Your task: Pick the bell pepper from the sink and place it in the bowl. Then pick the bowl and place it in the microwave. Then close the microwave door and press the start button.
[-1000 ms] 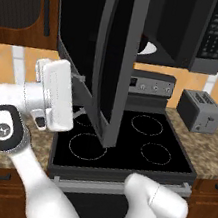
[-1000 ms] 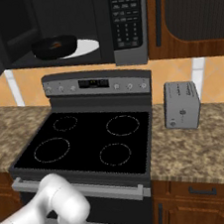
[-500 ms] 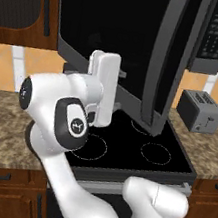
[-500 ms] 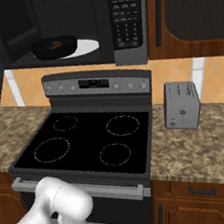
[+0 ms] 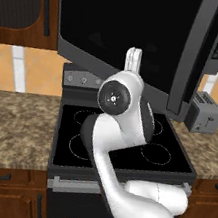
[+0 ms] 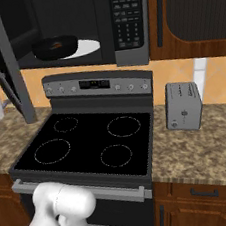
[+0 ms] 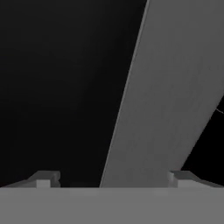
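Black and glossy, the bowl sits inside the microwave, left of its keypad strip. Partly swung, the microwave door hangs ahead of the microwave above the stove. At the door's grey frame, the gripper has its jaws spread wide, empty.

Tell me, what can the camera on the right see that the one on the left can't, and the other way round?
The right base view looks into the microwave: the bowl sits inside, beside the keypad. The left base view instead gets the door from outside, partly swung toward closing, with the white arm raised against it. Both show the stove and the toaster on the counter.
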Controlling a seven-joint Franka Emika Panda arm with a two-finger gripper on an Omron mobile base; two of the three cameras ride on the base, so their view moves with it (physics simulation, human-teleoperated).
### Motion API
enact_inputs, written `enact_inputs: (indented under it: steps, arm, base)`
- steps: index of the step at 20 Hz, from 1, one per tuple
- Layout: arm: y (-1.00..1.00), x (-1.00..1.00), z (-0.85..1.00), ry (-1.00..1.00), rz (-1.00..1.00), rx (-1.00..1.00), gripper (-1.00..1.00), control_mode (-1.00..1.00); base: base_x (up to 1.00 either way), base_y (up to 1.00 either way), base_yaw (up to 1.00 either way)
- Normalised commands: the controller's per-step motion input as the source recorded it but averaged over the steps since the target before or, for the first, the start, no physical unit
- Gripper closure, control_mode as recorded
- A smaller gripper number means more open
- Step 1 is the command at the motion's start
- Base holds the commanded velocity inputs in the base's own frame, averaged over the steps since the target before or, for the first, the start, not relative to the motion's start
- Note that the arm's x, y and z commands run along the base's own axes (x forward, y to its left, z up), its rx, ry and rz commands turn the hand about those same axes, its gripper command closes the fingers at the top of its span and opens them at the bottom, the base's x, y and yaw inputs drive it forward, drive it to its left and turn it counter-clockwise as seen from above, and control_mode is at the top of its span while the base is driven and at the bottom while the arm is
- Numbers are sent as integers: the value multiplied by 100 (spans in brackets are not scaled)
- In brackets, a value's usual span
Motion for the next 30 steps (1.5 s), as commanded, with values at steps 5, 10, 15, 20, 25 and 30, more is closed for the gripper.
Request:
enact_inputs:
  steps: [5, 10, 15, 20, 25, 30]
  arm:
    - [-5, 98, 6, 0, 45, 8, -100, -100]
    - [-2, 100, 25, 0, 33, 3, -100, -100]
    - [-1, 100, 33, 5, 19, 0, -100, -100]
    - [0, 89, 15, 7, 17, 0, -100, -100]
    - [0, 64, 0, 3, 11, 0, -100, -100]
    - [0, 54, -9, 2, 8, 0, -100, -100]
  base:
    - [0, 0, 0]
    - [0, 0, 0]
    - [0, 0, 0]
    - [0, 0, 0]
    - [0, 0, 0]
    - [0, 0, 0]
